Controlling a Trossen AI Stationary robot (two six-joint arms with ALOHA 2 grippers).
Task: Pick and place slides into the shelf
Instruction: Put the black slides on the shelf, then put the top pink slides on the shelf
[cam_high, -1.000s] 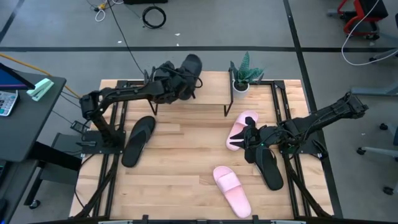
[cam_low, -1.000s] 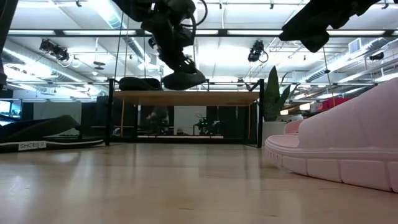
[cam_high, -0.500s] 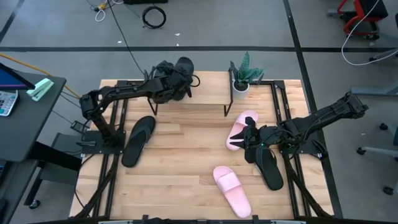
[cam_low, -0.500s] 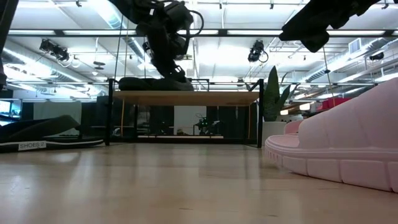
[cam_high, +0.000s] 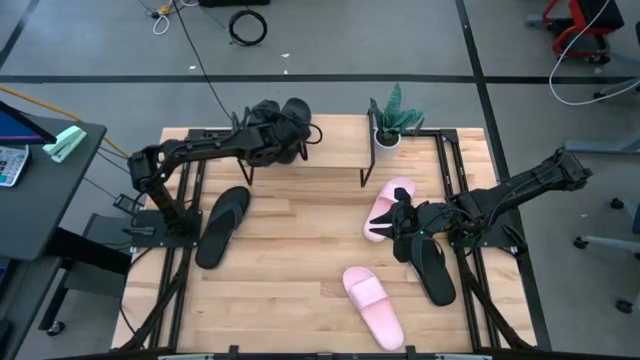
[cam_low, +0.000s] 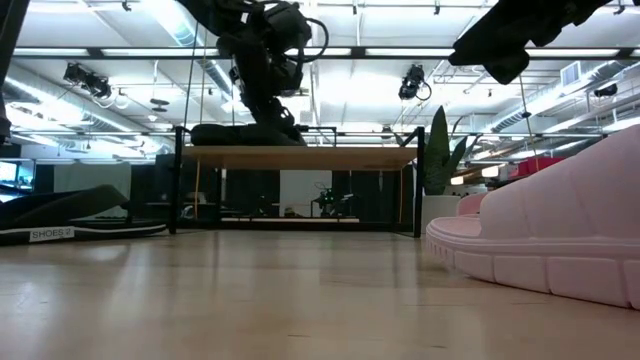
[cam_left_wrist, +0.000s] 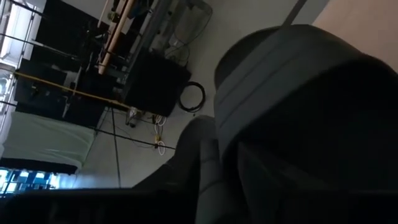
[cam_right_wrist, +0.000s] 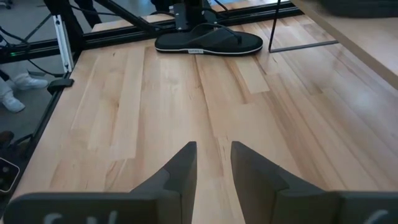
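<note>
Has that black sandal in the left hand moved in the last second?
Yes. The black slide came down from above onto the shelf top, beside another black slide; the left hand is with it.

black slides (cam_high: 281, 112) on shelf (cam_high: 335, 144) | pink slides (cam_high: 372, 305) on tabletop | thin black (cam_high: 221, 226) flat left

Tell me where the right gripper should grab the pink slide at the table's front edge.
Grip the broad strap of that pink slide, probably from straight above. It lies sole-down with the strap arching up, so one finger could slip under it. The right gripper hangs open close by.
</note>
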